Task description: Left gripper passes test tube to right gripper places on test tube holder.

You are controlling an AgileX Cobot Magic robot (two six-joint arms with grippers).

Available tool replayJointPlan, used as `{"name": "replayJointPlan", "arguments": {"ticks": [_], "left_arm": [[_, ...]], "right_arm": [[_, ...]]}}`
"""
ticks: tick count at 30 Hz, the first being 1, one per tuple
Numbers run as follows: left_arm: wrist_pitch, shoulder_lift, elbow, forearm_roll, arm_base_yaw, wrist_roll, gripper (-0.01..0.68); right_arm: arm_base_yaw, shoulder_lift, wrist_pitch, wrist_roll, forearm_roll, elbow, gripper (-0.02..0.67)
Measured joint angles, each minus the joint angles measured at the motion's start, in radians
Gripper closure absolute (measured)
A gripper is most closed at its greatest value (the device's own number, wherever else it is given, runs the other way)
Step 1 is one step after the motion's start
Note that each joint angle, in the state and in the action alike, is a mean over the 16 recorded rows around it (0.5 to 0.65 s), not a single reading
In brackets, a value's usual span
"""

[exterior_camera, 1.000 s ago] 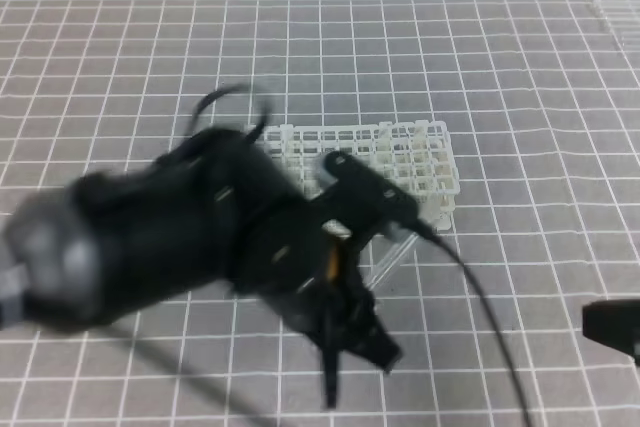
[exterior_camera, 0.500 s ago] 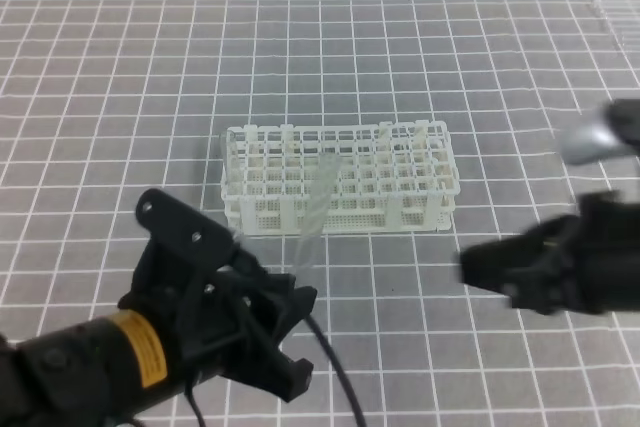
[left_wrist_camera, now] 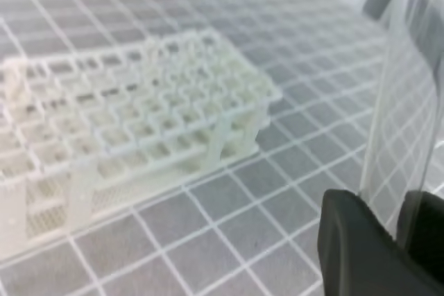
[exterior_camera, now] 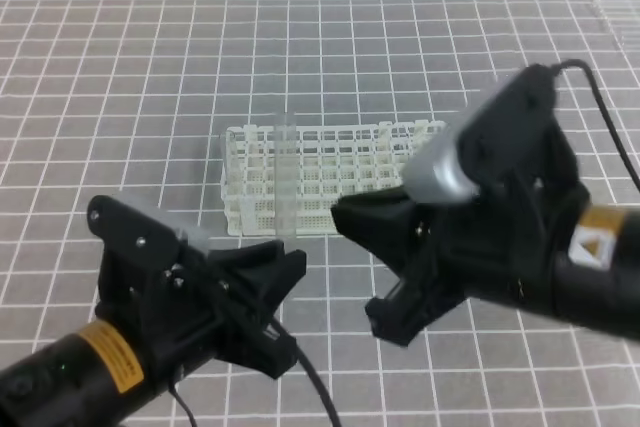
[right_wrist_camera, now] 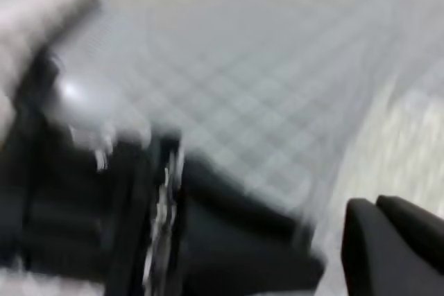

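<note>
Looking down from the high view, we see a grey cloth with a white grid of lines, and near its middle a white plastic rectangular rack with many small square holes. At lower left, the black left gripper with a yellow sticker holds a thin, clear glass test tube upright, its fingers closed on the tube's lower end; the tube rises in front of the rack's left part. In the left wrist view, the tube stands between black fingers. At right, the black right gripper with a silver-grey box has its two fingers closed together, just beside the tube, not touching it. The right wrist view is blurred.
</note>
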Motion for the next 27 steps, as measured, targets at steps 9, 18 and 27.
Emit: {"name": "replayJointPlan", "arguments": {"ticks": [9,18,27], "left_arm": [[-0.198,0.001,0.088,0.014,0.002,0.015,0.672],[-0.251,0.028,0.111,0.076,0.002,0.015,0.670],[-0.300,0.087,0.111,0.121,0.002,0.014,0.669]], "right_arm": [[0.176,-0.071,-0.455,0.003,-0.068,0.182,0.650],[0.228,-0.050,-0.630,0.010,-0.070,0.241,0.641],[0.230,0.008,-0.644,0.012,-0.070,0.194,0.622]]}}
